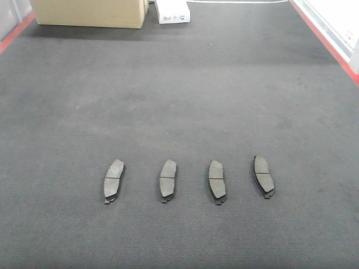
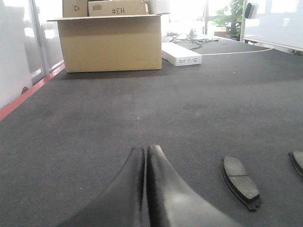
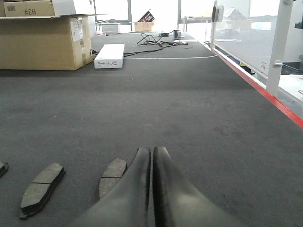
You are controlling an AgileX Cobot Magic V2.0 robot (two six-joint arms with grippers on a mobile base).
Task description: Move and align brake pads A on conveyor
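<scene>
Brake pads A lie in a near row across the conveyor (image 1: 179, 101): far-left pad (image 1: 114, 180), second pad (image 1: 168, 179), third pad (image 1: 217, 180), right pad (image 1: 263, 175), all apart, lengthwise near-to-far. Left gripper (image 2: 146, 153) and right gripper (image 3: 152, 153) have jaws together, holding nothing. A cardboard box (image 1: 90, 12) sits far left.
</scene>
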